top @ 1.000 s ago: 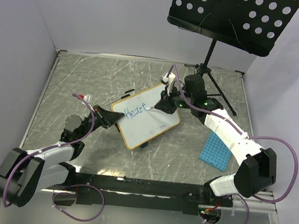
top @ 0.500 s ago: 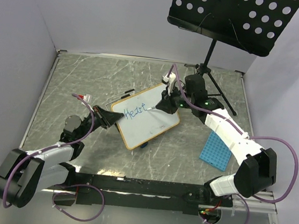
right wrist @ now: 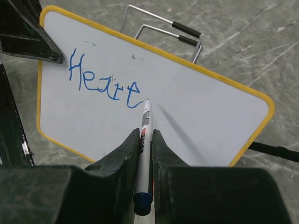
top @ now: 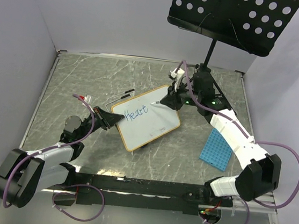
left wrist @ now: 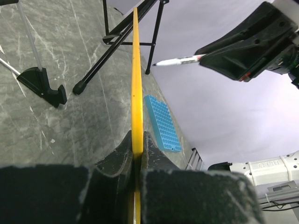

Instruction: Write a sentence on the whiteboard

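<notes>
Right claw (right wrist: 145,133): closed on the barrel of a marker (right wrist: 146,116), whose tip points forward out of the fingers.
Left claw (left wrist: 137,142): closed on the frame of the whiteboard (left wrist: 135,70), with one finger on each face.
Whiteboard position: near the middle of the desk (top: 88,78), between the two arms and turned askew to the desk edges. The left claw grips its left corner.
Right wrist view only: the marker tip sits just past the last letter of the sentence (right wrist: 105,84). A bent wire bracket (right wrist: 163,28) with black sleeves lies on the desk behind the board's far edge.
Left wrist view only: the board is seen edge-on as a thin yellow line, and the marker tip stands clear of the board face.
Top view only: the blue grid tray (top: 216,150) lies right of the board, well apart from it. The black perforated music stand (top: 233,16) rises at the far right.
Readable writing: one blue word, roughly "Heart", slanting across the board's left part.
Marker print: too small to read.
</notes>
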`<state>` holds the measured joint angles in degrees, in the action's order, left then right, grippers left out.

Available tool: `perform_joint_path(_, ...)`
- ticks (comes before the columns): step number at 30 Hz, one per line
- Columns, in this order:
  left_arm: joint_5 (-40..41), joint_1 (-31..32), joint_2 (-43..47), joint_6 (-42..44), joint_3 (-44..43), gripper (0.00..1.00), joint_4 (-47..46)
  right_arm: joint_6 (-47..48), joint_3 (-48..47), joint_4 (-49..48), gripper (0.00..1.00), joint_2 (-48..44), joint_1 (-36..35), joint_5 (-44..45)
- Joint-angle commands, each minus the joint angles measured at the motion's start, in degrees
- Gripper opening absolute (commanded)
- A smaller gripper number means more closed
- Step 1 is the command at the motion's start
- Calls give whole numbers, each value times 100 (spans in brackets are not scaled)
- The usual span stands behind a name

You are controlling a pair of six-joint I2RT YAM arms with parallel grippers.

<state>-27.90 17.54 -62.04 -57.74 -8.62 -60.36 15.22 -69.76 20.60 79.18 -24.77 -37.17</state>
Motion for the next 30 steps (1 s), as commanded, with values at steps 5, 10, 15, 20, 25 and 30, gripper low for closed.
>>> perform_joint_path(5,-198,-14,43,-63,-87,1,-864,-37,172,-355,0,-640,210,-493)
perform_joint_path(10,-277,-14,61,-36,-122,1,-837,16,339,-407,0,-728,271,-677)
perform_joint_path(15,-339,-14,8,-62,-140,1,-899,51,401,-452,0,-772,333,-774)
perform_joint_path(20,-374,-14,-45,-106,-131,1,-1004,60,507,-531,0,-834,359,-862)
perform_joint_path(25,-374,-14,-10,-106,-122,1,-978,77,533,-557,0,-834,368,-880)
perform_joint_path(30,-365,-14,60,-80,-96,1,-925,112,551,-557,0,-842,368,-889)
